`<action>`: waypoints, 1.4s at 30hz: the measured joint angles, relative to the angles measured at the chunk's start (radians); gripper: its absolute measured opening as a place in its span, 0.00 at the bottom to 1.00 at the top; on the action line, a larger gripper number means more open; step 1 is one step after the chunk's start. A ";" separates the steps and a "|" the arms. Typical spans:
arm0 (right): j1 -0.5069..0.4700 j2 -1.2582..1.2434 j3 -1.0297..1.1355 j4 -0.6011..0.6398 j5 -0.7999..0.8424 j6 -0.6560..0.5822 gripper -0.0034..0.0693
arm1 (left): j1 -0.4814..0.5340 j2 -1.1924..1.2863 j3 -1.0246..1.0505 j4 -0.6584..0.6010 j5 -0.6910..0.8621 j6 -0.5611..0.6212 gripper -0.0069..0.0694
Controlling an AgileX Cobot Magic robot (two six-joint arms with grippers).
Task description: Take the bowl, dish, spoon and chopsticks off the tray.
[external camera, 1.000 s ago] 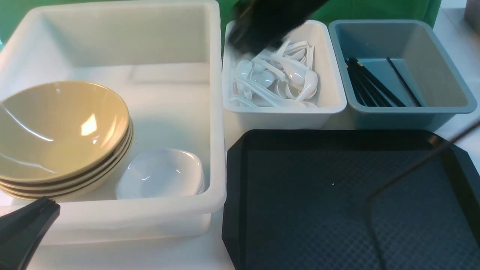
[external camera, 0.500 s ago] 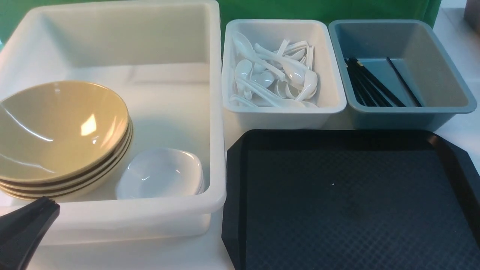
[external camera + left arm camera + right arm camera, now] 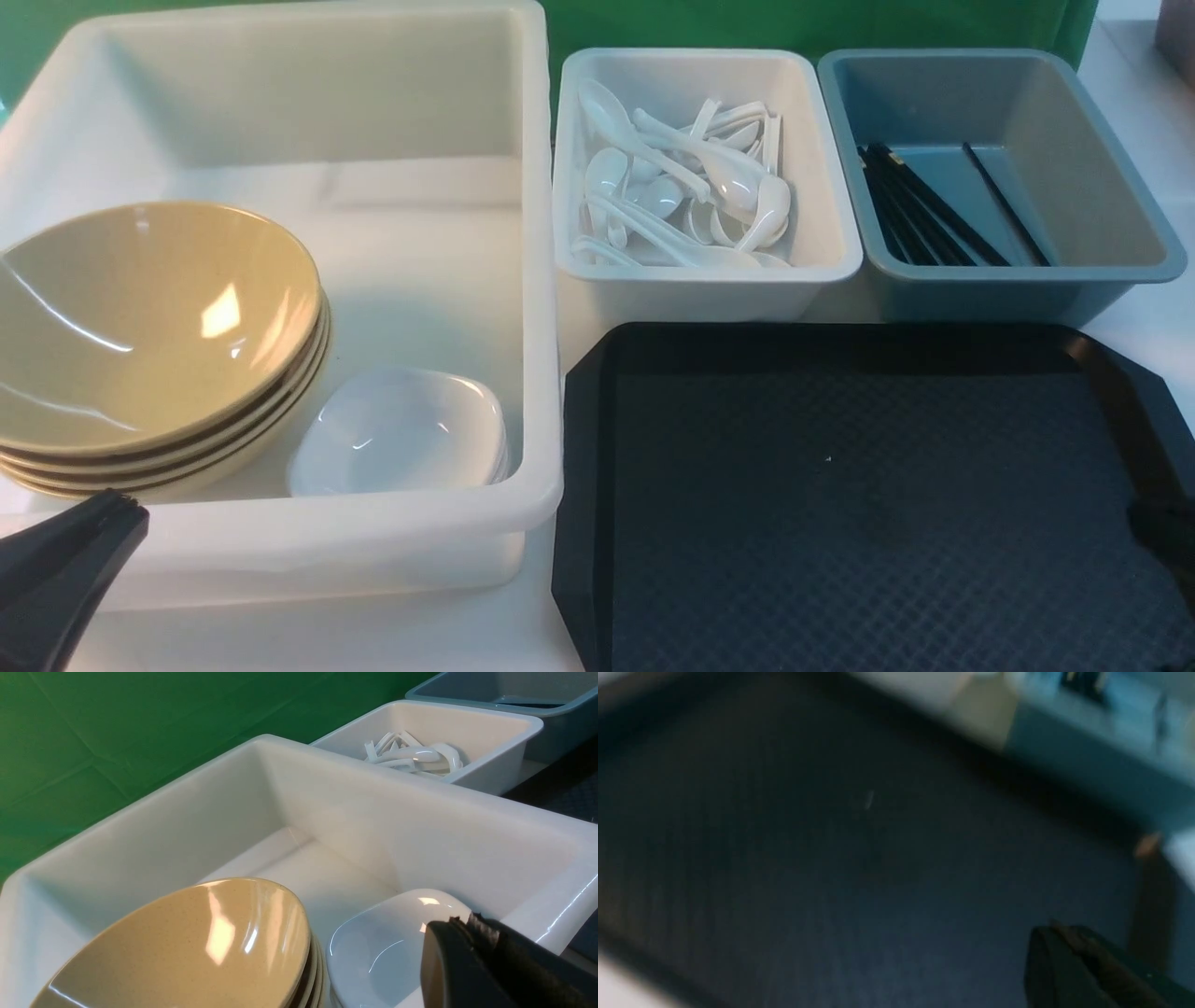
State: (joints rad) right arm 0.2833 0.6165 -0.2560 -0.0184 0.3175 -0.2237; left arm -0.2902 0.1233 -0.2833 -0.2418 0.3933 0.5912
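Since a second ago gone from above the spoons (image 3: pixel 691 201) at top centre, now clenched empty at lower right over the bare tray (image 3: pixel 840 485), left gripper (image 3: pixel 117 509) clenched too, so clearing looks finished

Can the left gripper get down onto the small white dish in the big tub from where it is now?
Probably yes: the left gripper, shut, sits at the tub's near wall beside the white dish, nothing covering it; bowls crowd one side.
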 joint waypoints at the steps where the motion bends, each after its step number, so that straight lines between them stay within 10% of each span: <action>1: 0.000 0.000 0.030 0.000 0.001 0.003 0.09 | 0.000 0.000 0.000 0.000 0.000 0.000 0.08; 20: -0.169 -0.438 0.283 -0.001 -0.327 0.129 0.10 | 0.000 0.000 0.000 0.000 0.000 -0.001 0.08; 42: -0.283 -0.628 0.284 -0.113 0.002 0.406 0.11 | 0.000 0.000 0.000 0.000 0.002 -0.001 0.08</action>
State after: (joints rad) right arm 0.0004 -0.0117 0.0277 -0.1316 0.3192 0.1824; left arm -0.2902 0.1233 -0.2833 -0.2418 0.3952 0.5904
